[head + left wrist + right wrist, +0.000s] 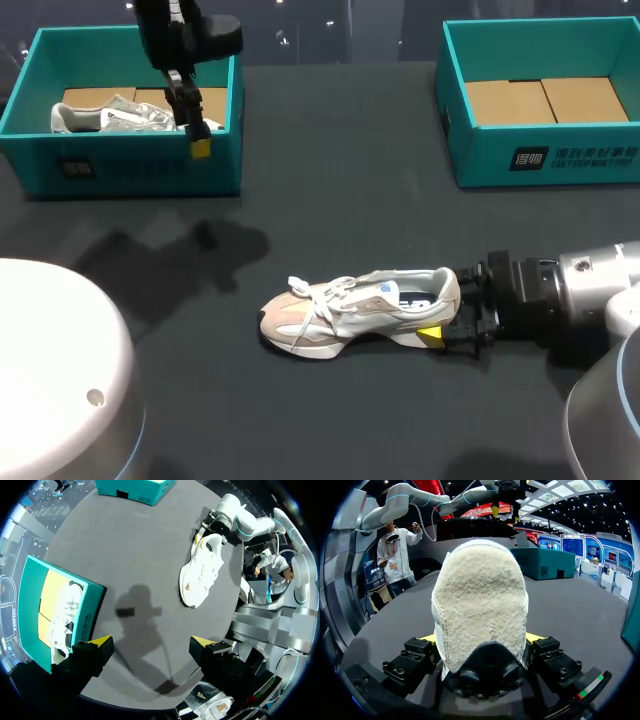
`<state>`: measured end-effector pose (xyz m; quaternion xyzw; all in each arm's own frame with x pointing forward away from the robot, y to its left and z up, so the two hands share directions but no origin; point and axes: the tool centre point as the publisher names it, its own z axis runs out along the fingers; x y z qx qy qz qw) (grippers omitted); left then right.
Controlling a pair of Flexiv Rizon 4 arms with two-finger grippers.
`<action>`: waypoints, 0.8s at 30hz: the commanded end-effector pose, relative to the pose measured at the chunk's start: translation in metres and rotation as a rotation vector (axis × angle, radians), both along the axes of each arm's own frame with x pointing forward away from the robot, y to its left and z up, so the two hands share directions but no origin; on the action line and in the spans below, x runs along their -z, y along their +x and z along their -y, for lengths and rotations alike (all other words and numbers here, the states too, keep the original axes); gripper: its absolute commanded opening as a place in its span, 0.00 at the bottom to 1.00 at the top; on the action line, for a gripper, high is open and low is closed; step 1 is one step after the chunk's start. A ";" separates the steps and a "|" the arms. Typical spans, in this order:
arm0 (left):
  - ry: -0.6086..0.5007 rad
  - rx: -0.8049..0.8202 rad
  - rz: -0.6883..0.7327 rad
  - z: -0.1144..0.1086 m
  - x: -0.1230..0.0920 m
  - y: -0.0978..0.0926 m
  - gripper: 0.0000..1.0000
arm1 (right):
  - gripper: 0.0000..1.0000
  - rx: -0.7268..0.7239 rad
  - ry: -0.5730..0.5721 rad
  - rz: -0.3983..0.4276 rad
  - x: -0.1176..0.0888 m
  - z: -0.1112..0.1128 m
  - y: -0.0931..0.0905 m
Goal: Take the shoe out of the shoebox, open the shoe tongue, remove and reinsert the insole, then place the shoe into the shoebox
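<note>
The right hand (481, 638) grips the shoe (350, 310) by its heel. The left hand (151, 641) hangs open near a shoebox (140, 170).

Right wrist view: yellow fingertips (535, 637) of the right gripper (480, 640) are largely hidden behind the beige-and-white fabric sneaker (479, 595); its toe is concealed.

**Spare sneaker boxed at ten o'clock**

A dark table (330, 200) carries a teal box (120, 172) toward its ten o'clock corner. Inside, on a brown cardboard floor (85, 96), a pale grey-and-white sneaker (110, 116) lies along the box's six o'clock side. A soft shadow (190, 255) falls on the tabletop at the box's five o'clock.
</note>
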<state>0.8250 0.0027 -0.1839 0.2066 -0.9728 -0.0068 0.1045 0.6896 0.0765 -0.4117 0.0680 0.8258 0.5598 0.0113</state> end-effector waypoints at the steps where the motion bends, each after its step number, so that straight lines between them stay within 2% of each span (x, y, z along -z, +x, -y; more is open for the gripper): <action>1: -0.001 0.005 -0.001 0.000 0.001 0.000 1.00 | 0.00 -0.001 -0.004 -0.001 0.000 -0.001 -0.001; 2: -0.001 0.005 -0.001 0.000 0.001 0.000 1.00 | 0.00 -0.001 -0.004 -0.001 0.000 -0.001 -0.001; 3: 0.026 -0.060 0.027 0.009 0.003 -0.005 1.00 | 0.00 -0.001 -0.004 -0.001 0.000 -0.001 -0.001; 4: 0.030 -0.109 0.076 0.019 0.006 -0.016 1.00 | 0.00 -0.001 -0.004 -0.001 0.000 -0.001 -0.001; 7: 0.059 -0.240 0.089 0.043 0.009 -0.045 1.00 | 0.00 -0.001 -0.004 -0.001 0.000 -0.001 -0.001; 10: 0.114 -0.393 0.112 0.064 0.016 -0.063 1.00 | 0.00 -0.001 -0.004 -0.001 0.000 -0.001 -0.001; 12: 0.142 -0.459 0.080 0.075 0.020 -0.071 1.00 | 0.00 -0.001 -0.004 -0.001 0.000 -0.001 -0.001; 14: 0.162 -0.529 0.130 0.084 0.027 -0.080 1.00 | 0.00 -0.001 -0.004 -0.001 0.000 -0.001 -0.001; 24: 0.203 -0.801 0.114 0.133 0.052 -0.111 1.00 | 0.00 -0.001 -0.004 -0.001 0.000 -0.001 -0.001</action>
